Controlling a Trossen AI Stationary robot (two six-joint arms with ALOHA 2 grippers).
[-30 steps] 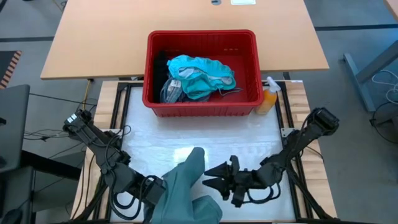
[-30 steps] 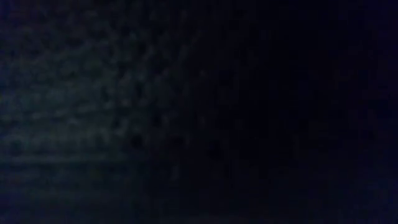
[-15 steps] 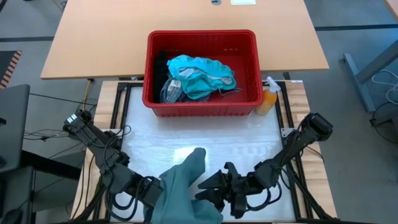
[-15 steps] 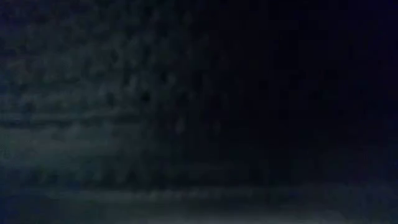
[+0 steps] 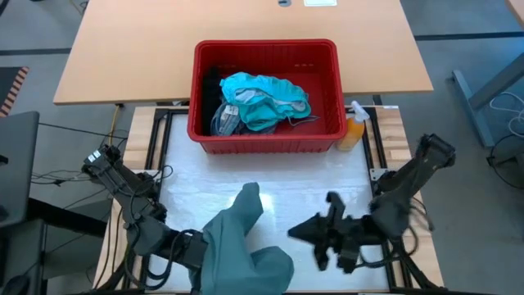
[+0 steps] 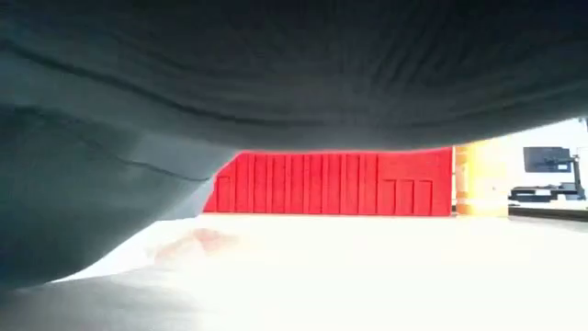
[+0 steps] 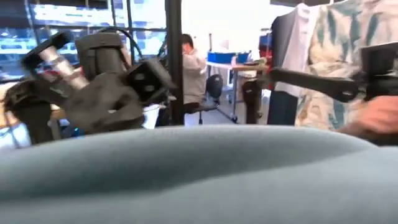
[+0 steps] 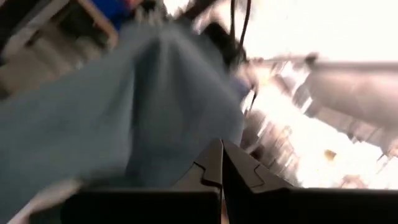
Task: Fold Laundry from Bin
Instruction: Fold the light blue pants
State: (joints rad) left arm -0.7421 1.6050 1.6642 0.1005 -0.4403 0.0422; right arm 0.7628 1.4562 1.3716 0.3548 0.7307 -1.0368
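I can see the red bin (image 5: pixel 266 127) at the far side of the white mat (image 5: pixel 327 184), and it is half on the mat and half against the wooden table (image 5: pixel 123 57). Inside the bin is a heap of laundry: bright teal clothes (image 5: pixel 266 98) on top, a blue-grey striped cloth (image 5: pixel 225 119) at one side, and something black (image 5: pixel 211 86) by the wall of the bin. A little orange spray bottle (image 5: pixel 354 131) stands just beside the bin's corner. The grey-green garment (image 5: pixel 237 246) is out of the bin, down at the near edge of the mat, bunched up with one end sticking up like a point. My left gripper (image 5: pixel 190 250) is tucked in at the edge of that garment; its fingers are hidden by the cloth, but they are squeezed tight together and the garment seems to hang from them. My right gripper (image 5: pixel 296 233) is near the garment but apart from it. Its two fingers (image 8: pixel 214 165) are pressed together tip to tip, with nothing between them. In the low view the garment (image 6: pixel 184 92) fills most of what I see.
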